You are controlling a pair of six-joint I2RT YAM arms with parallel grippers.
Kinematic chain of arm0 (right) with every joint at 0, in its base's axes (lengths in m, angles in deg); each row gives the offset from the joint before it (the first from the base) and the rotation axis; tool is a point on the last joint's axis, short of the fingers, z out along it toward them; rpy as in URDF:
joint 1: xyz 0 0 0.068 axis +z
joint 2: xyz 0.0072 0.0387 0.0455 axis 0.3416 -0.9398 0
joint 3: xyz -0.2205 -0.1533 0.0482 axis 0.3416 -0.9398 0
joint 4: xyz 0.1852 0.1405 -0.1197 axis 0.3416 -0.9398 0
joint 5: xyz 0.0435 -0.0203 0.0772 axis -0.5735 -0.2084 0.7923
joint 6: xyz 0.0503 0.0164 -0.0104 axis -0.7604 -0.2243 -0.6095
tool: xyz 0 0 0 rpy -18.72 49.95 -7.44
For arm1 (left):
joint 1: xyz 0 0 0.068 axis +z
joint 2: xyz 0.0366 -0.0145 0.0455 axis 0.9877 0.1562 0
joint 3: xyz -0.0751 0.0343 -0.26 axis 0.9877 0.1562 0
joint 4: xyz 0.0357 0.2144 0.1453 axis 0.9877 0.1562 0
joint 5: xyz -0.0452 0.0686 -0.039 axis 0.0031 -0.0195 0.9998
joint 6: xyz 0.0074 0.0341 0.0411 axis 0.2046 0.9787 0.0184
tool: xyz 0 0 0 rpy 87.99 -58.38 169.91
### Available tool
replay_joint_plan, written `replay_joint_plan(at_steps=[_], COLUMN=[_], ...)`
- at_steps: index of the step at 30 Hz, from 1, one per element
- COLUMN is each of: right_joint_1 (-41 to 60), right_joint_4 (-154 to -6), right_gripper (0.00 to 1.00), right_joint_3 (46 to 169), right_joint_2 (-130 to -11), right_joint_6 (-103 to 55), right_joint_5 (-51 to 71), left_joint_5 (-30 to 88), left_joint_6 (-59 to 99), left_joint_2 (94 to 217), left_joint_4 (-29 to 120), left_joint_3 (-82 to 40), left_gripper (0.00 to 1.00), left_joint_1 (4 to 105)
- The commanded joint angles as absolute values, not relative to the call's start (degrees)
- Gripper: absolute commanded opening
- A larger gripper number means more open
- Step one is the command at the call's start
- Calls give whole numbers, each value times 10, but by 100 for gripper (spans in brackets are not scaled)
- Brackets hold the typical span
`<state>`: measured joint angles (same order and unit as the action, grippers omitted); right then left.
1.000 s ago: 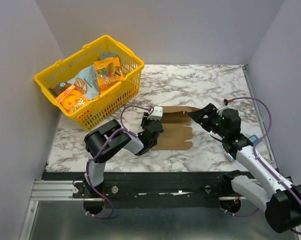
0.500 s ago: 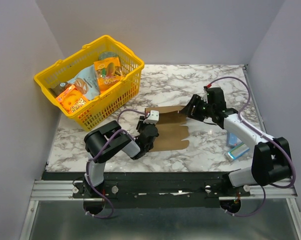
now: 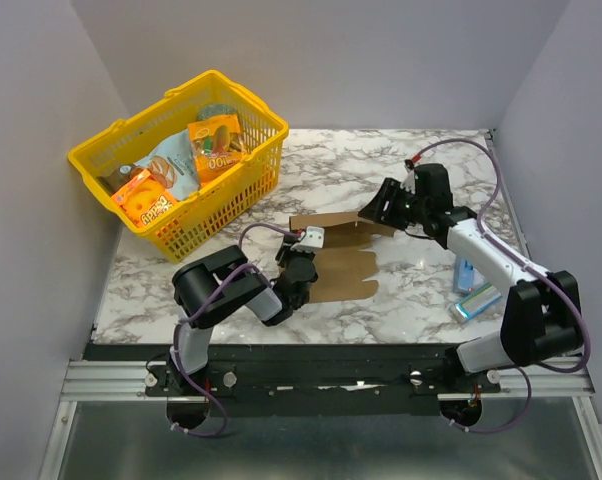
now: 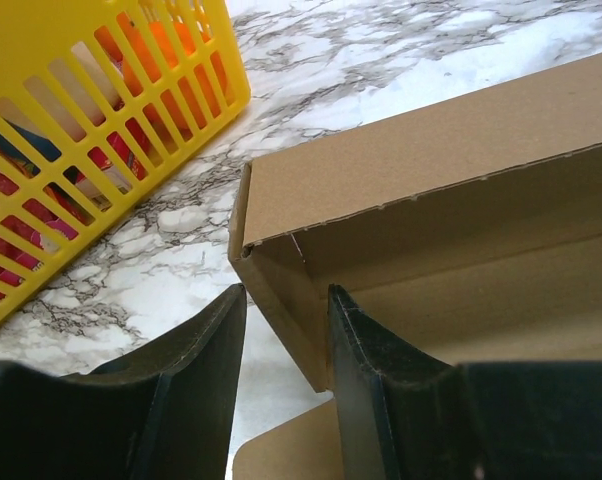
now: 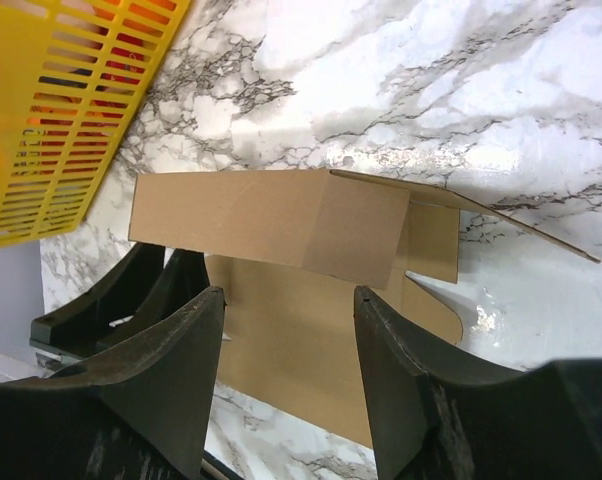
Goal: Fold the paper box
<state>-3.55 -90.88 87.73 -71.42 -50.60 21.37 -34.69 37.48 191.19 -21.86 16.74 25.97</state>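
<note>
**Two arms square up a half-made box**

The box (image 3: 339, 262), plain brown cardboard, lies mid-table (image 3: 381, 160) just right of a yellow basket (image 3: 226, 195). Its long far wall stands upright and its near panel lies flat on the marble. The left gripper (image 4: 283, 295) has its fingers narrowed on the short end wall at the box's left corner, one finger inside and one outside. The right gripper (image 5: 287, 293) hangs over the far right end with its jaws part shut and nothing between them. A loose flap there juts out above the table.

The step in hand looks to be raising and tucking that right end. Done well, the left arm would act as the anchor, pinching firmly so the sheet cannot slide. The right would take the flap close to its crease rather than mid-panel, then turn it along the scored line. A slow sweep should spare the far wall from flopping back, since a hard tug could drag the corner out of the left's pinch.
</note>
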Motion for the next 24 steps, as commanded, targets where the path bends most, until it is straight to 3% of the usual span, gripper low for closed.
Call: replay_joint_plan(at_steps=[1,20,24], right_joint_1=[-36,-35,-36], right_joint_4=[-907,-865,-866], right_gripper=[62,63,69], right_joint_3=[896,947,942], right_joint_2=[-744,-851,-839], right_joint_6=[-495,-520,-520], right_joint_5=[235,305,305], left_joint_5=[-377,-359,-363], left_joint_6=[400,400,395], left_joint_2=[1924,1940,1940], left_joint_4=[-262,-292,-288], left_joint_3=[168,177,178], left_gripper=[47,47,44], left_joint_1=[252,245,245])
